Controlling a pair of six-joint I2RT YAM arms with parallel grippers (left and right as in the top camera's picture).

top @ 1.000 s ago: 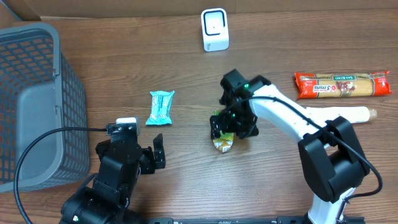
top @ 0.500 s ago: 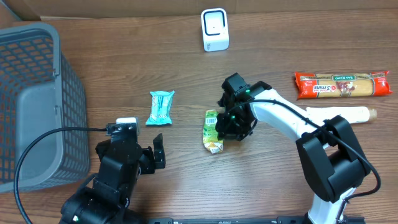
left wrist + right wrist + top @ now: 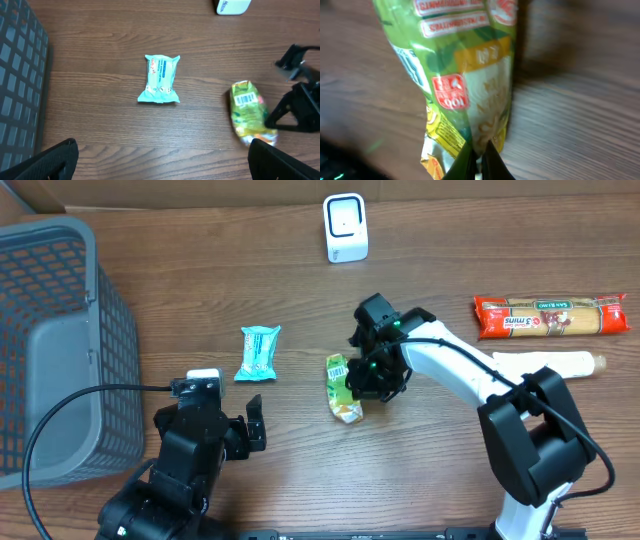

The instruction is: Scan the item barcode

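The right claw point(image 3: 478, 161) pinches an edge of the green crinkled plastic snack packet point(image 3: 342, 388) on the brown wooden surface point(image 3: 200, 280). The left claw point(image 3: 165, 166) gapes wide, holding nothing.

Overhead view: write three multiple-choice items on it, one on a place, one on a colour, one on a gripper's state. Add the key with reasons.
1. What lies between the grey mesh plastic basket and the green foil snack pouch?
A. a teal wrapped packet
B. a glass jar
C. a metal spoon

2. What colour is the long plastic-wrapped pasta pack?
A. blue
B. red
C. black

3. How is the right gripper?
A. wide open, high in the air
B. shut on the pouch's edge
C. out of view

Key: 1 A, the packet lies on the wood between them. 2 B, its wrapper is plainly red. 3 B, the right wrist view shows it pinched on the pouch.
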